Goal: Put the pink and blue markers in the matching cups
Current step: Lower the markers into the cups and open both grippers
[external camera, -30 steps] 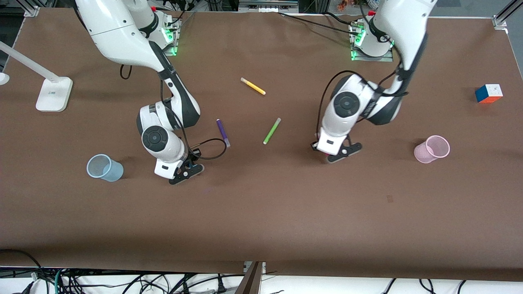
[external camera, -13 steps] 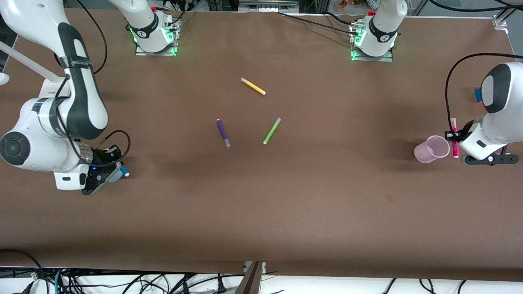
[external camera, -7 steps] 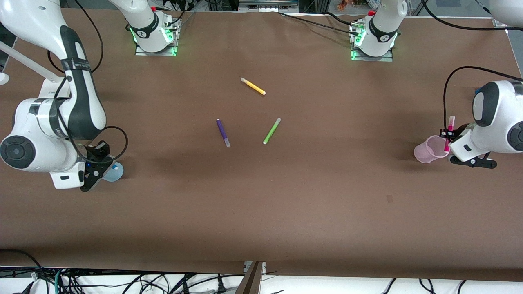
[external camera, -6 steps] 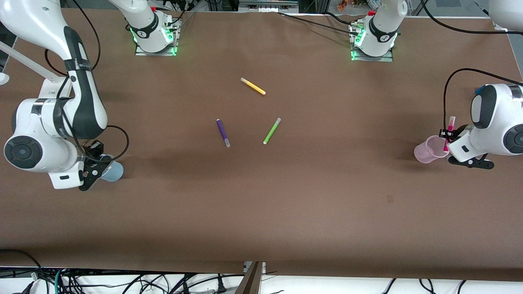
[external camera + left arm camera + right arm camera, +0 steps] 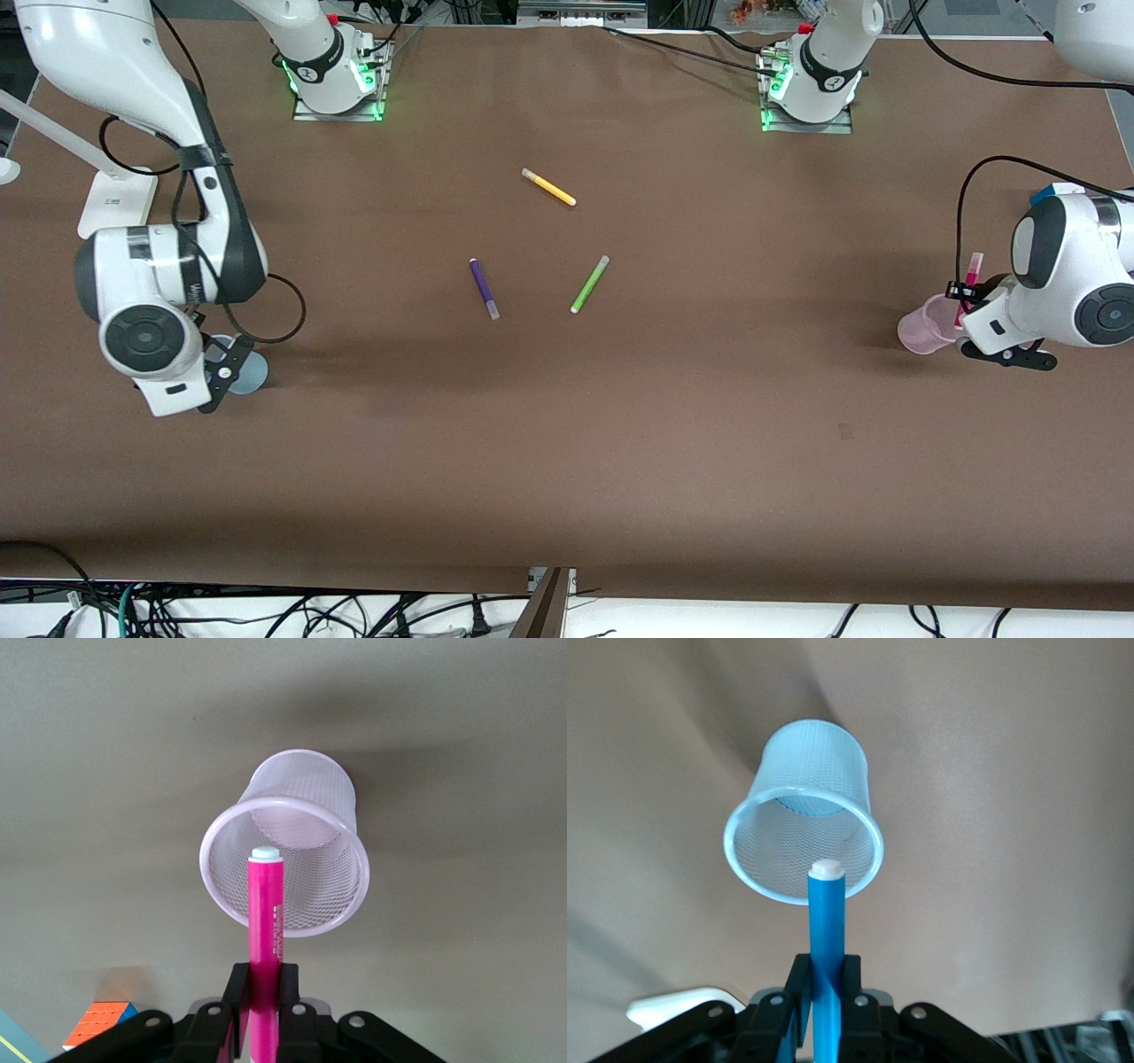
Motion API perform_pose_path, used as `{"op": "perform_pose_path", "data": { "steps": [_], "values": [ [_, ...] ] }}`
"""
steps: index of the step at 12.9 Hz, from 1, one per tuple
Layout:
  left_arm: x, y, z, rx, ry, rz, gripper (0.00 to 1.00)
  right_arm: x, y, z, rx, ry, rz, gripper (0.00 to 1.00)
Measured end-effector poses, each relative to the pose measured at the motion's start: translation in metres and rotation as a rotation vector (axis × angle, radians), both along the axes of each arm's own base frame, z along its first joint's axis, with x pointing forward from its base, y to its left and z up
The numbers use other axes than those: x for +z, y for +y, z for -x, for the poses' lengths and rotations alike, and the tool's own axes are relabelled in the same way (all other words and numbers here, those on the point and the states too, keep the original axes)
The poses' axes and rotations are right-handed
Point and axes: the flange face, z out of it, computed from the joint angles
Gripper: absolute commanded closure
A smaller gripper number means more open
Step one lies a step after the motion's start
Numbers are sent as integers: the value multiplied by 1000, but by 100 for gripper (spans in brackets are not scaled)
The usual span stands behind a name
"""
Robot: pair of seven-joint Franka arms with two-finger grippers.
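Both grippers point down over cups — left gripper clamps pink marker, right gripper blue marker.

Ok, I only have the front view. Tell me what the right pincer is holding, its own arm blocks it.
Observer: The right pincer is shut on a slim bright blue felt-tip marker.
Operator: Give me the tip's position against the cup.
Observer: Its white tip lines up with the rim of the pale blue translucent mesh cup, not clearly inside.
Operator: Now the left side.
Observer: The left pincer is shut on a slim magenta-pink felt-tip marker, its pale end aimed at the open mouth of the pale pink translucent mesh cup.
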Motion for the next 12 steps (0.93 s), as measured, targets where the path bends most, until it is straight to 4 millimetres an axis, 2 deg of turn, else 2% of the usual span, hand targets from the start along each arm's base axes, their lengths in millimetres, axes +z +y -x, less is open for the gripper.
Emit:
{"op": "perform_pose_path", "data": {
  "steps": [3,5,6,7,9,10,12],
  "values": [
    [-13,-1,0,-16,24,-8,100,-32,17,1,82,51,87,100],
    [-24,-2,0,-36,46,-5,98,-41,20,0,123,66,141,100],
    [-28,-2,0,-46,54,-1,86,-43,23,1,141,76,170,100],
    [-29,-1,-3,-51,58,2,81,-45,28,2,156,90,202,100],
    [-26,-2,-13,-57,93,2,10,-47,40,6,183,113,250,100],
    [-25,-4,-20,-76,109,-8,0,-51,44,8,190,124,262,100],
    [-24,-9,-28,-101,122,-19,0,-60,42,11,214,146,302,100]
  ]
}}
